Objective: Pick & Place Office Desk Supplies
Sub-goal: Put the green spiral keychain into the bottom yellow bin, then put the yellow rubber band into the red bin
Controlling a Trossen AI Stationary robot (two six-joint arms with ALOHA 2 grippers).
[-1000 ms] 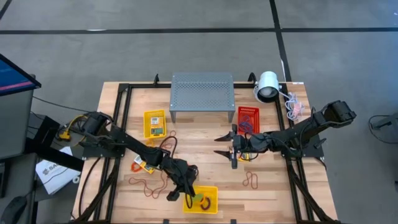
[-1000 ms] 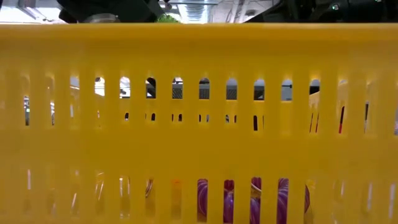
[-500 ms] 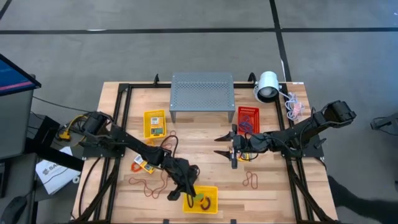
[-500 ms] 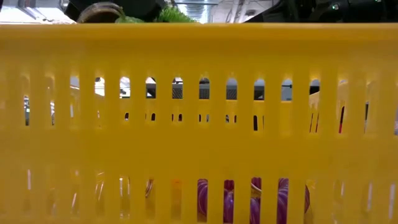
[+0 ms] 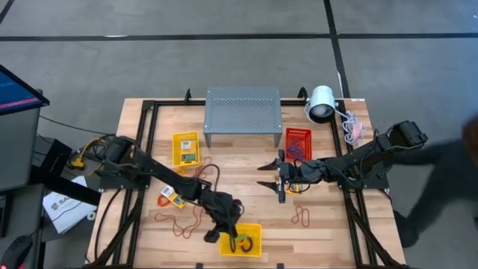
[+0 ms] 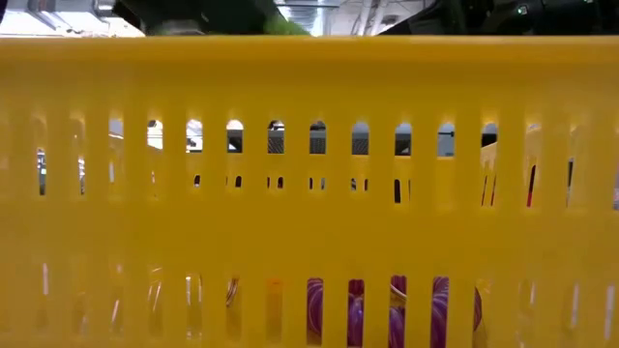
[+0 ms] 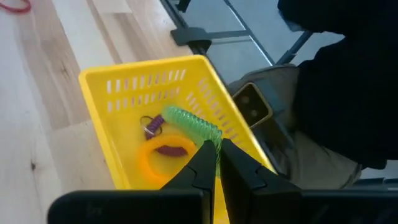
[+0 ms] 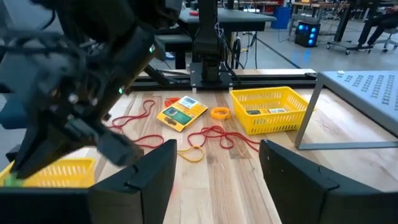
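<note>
Drop step: green coil over the basket.
Your left gripper [image 7: 214,152], jaws pinched on the green coil band [image 7: 190,123], hangs over the yellow basket [image 7: 102,118] at lower centre; release next. Right gripper [image 5: 270,178] waits, jaws wide.

You've got the left gripper [image 5: 233,240] over the front basket [image 5: 252,229], coil band [image 7: 191,123] pinched above it, rings [image 7: 163,157] inside. Right gripper [image 5: 271,174] sits mid-table, fingers spread. Metal stand [image 5: 243,108] at the back, lamp [image 5: 322,104] right of it, another basket [image 5: 186,148] left.
</note>
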